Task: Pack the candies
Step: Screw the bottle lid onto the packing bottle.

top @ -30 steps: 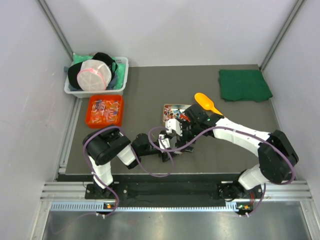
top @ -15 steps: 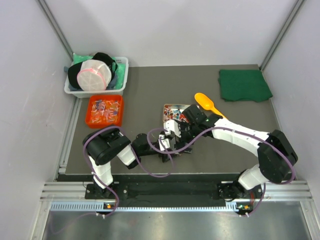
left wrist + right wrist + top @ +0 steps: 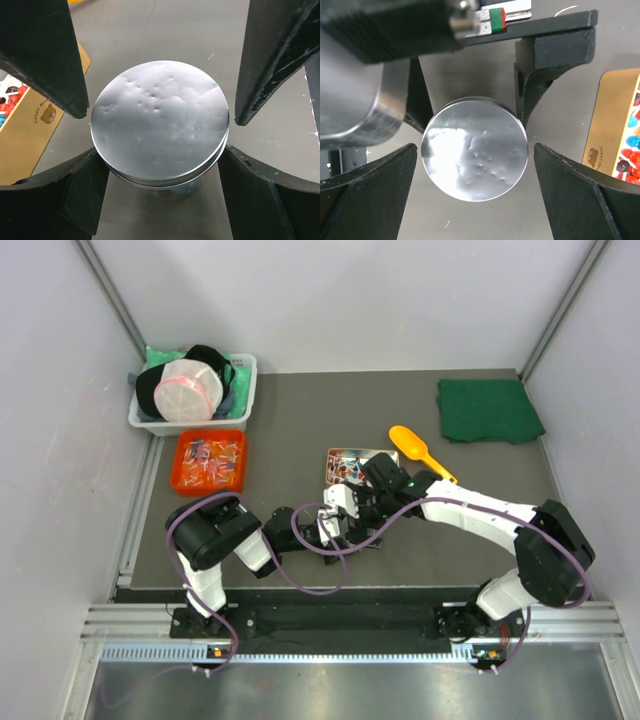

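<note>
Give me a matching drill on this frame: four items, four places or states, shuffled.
1. green cloth
2. orange tray
3. orange scoop
4. round tin

A. just right of the gold box
B. table's far right corner
C. silver lid on
D. near side of the white bin

Pairs: 1-B, 2-D, 3-A, 4-C

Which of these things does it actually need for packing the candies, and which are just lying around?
For the job:
candies, in the orange tray and the gold box
lidded round tin
orange scoop, probably

Just lying about:
green cloth
white basket of caps
</note>
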You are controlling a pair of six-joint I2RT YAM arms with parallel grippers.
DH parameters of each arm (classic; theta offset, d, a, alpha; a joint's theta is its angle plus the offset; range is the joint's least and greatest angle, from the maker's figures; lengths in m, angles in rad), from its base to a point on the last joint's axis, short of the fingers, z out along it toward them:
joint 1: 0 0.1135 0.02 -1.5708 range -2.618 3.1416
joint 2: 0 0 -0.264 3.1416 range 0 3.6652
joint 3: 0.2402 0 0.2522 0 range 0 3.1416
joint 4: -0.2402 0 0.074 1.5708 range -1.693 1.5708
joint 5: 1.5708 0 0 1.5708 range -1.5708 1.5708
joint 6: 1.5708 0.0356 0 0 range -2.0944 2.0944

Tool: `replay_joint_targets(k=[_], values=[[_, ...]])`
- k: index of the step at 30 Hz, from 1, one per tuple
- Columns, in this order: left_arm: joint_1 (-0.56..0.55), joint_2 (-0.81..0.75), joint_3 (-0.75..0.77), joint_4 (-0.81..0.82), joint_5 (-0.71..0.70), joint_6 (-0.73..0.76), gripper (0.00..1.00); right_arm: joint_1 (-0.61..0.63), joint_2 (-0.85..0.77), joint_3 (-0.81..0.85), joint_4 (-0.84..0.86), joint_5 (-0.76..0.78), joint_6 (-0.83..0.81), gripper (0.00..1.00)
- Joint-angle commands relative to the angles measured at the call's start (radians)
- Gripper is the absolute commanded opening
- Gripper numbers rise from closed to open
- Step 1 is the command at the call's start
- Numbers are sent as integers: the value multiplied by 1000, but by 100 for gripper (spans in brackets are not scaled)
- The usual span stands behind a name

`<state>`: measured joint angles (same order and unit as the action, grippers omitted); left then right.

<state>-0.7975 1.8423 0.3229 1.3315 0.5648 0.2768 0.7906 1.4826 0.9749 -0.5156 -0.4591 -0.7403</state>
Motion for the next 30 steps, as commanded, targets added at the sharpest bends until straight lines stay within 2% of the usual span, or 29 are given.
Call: replay_joint_targets(k=[1, 15, 22, 30], values=[[-3, 5, -7, 100, 14, 13, 77, 25, 13, -19, 22, 11, -13, 99], [-3, 3, -5, 97, 9, 15, 76, 45, 36, -21, 9, 48, -18, 98], [-3, 3, -4, 100, -31, 18, 76, 52, 33, -42, 23, 83, 30, 74], [-3, 11, -19, 172, -164, 13, 76, 53, 30, -71, 80, 135, 172, 72]])
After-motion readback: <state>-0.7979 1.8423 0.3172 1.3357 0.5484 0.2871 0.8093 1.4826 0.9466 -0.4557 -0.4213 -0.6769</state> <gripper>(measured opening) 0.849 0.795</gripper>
